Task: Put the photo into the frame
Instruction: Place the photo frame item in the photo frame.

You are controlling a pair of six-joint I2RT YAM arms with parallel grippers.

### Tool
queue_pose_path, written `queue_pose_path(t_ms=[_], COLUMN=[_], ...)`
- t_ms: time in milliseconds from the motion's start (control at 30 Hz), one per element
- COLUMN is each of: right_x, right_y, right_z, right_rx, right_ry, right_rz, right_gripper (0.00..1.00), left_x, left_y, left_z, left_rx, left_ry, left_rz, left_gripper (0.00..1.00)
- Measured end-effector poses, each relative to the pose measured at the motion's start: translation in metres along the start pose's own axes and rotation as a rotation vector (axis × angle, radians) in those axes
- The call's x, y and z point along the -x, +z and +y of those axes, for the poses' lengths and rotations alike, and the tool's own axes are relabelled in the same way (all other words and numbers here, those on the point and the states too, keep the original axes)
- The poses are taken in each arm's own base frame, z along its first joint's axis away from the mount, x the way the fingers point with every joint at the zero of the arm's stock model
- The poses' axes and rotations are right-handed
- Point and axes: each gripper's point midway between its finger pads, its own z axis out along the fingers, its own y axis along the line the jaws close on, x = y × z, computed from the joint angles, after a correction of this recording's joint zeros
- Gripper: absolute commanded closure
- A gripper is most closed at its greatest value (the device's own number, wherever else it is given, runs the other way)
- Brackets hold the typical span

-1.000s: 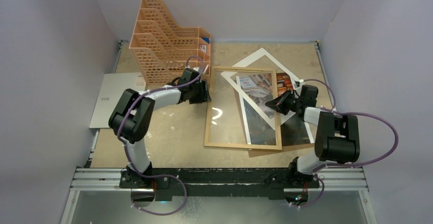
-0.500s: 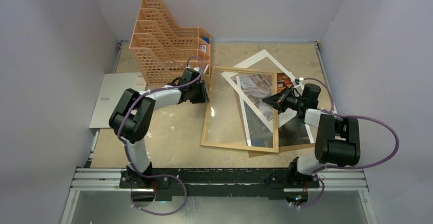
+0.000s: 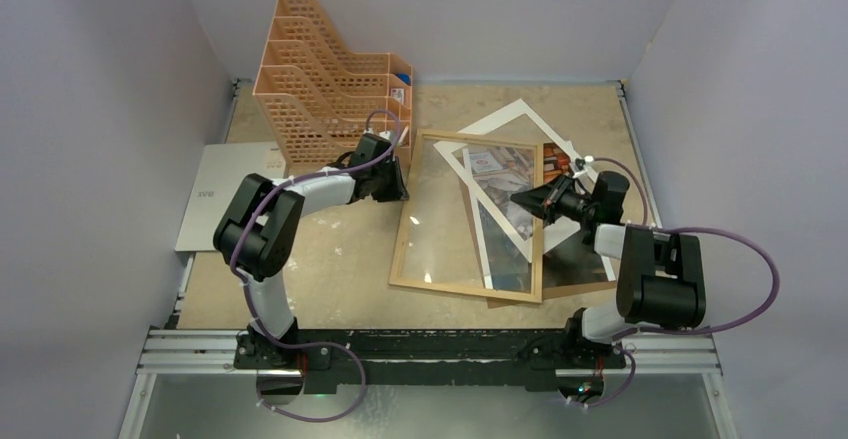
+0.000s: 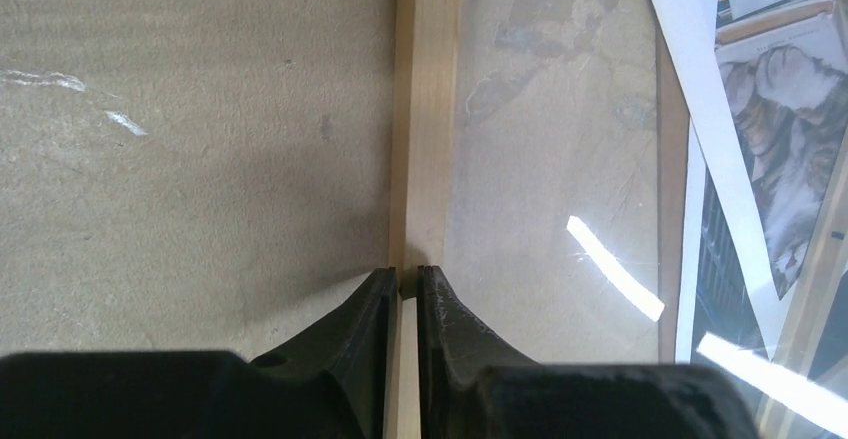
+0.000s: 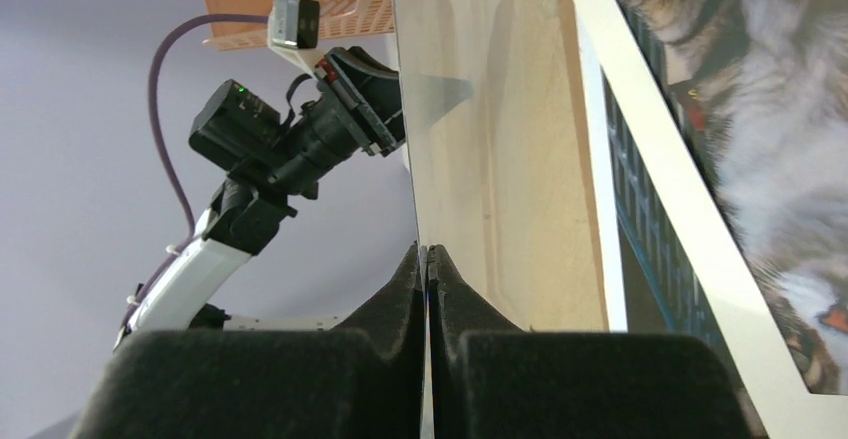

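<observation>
Frame (image 3: 445, 229) lying over photo (image 3: 490, 122) from above, wrist views show left jaws clamped on its edge and right jaws on the edge of a thin clear sheet

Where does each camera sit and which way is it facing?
Top external: above and behind, looking down at the table; left arm and right arm show.
Left wrist: on its arm, looking along the frame's left rail; left gripper shows.
Right wrist: low at the frame's right edge, facing left; right gripper and left arm show.
Shared: all see the frame and photo.
</observation>
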Motion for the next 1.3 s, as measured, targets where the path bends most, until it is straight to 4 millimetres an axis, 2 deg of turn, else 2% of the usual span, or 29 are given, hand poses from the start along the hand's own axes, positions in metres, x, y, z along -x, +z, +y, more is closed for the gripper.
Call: queue_pose_path(t_ms=[133, 300, 400, 533, 833, 1300], right_x=[0.001, 0.002, 0.003, 0.005, 0.007, 0.002], right_y=[-0.002, -0.006, -0.006, -0.006, -0.001, 0.002], right_z=[0.016, 0.040, 0.046, 0.048, 0.036, 0.051], right_rx=[0.032, 0.077, 0.086, 0.081, 0.050, 0.108], right_ry=[-0.018, -0.032, -0.019, -0.009, 0.015, -0.069], right_rz=[-0.009, -0.009, -0.010, -0.013, -0.012, 0.010], right_gripper=[1.00, 1.00, 1.00, 1.00, 1.00, 1.00], left_x=[0.000, -0.001, -0.001, -0.001, 0.000, 0.000], left_y=[0.000, 0.000, 0.001, 0.001, 0.001, 0.003], left_z=[-0.001, -0.002, -0.003, -0.004, -0.004, -0.006], left_rx=[-0.005, -0.016, -0.025, -0.031, -0.037, -0.047], left_ry=[0.000, 0.000, 0.000, -0.006, -0.015, -0.014], left_rz=[-0.001, 0.003, 0.001, -0.002, -0.006, -0.008], left_gripper=[0.92, 0.94, 0.94, 0.94, 0.94, 0.94])
